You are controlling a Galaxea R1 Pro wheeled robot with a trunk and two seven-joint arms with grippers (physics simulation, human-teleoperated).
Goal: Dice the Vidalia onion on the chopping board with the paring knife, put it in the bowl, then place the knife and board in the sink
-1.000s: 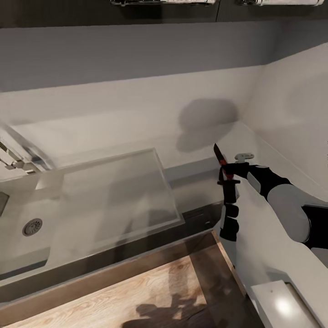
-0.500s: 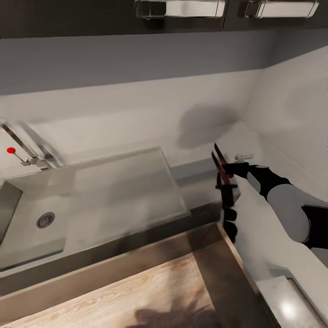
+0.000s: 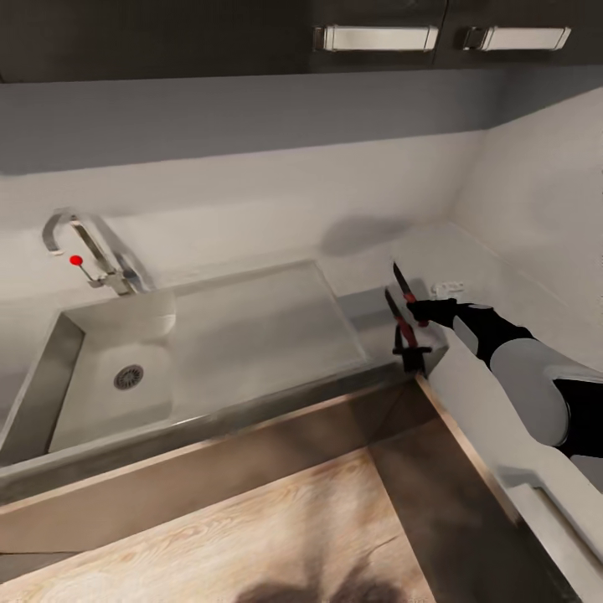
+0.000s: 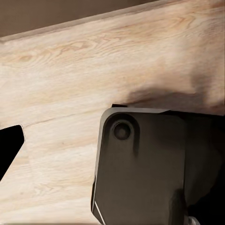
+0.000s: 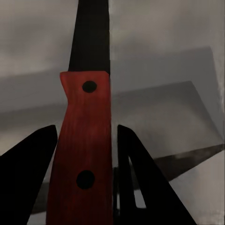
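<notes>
In the head view, one sink (image 3: 126, 368) is seen set in the countertop (image 3: 368, 306), its basin holding nothing but the drain. One paring knife (image 3: 404, 285) is clenched by the right gripper (image 3: 419, 311), right of the sink.

In the left wrist view, wooden flooring (image 4: 61, 75) is seen; the left jaws' state cannot be told.

In the right wrist view, the knife's red handle is gripped between two fingers (image 5: 136, 178).

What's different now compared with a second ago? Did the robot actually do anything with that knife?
Mostly the camera moved: the view swung left, so the sink with its tap now shows whole. The right gripper still holds the paring knife, blade up, beyond the sink's right end. Nothing was let go or picked up.
</notes>
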